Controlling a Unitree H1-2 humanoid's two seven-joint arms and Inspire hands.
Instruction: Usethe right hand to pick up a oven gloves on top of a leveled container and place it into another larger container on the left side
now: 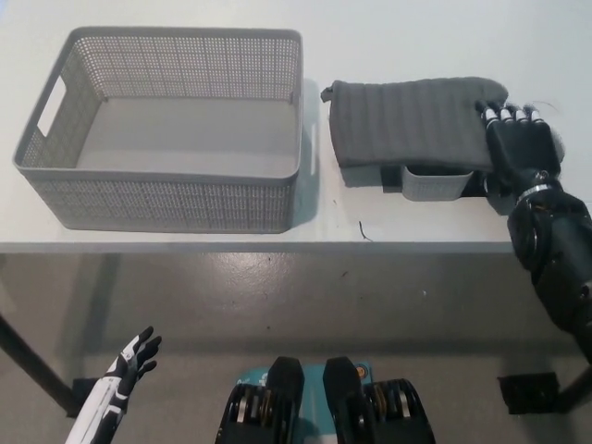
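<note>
The black right hand (pixel 520 148) rests on the right-hand end of the quilted grey fabric oven glove (pixel 412 122), fingers laid over it; a closed grip cannot be confirmed; the glove lies atop a small grey plastic container (pixel 433 182) on the white surface (pixel 435 37), its long axis running left to right, open cuff pointing left toward the large grey perforated plastic basket (pixel 166 199); the white left hand (pixel 128 365) hangs open, low and far away.
</note>
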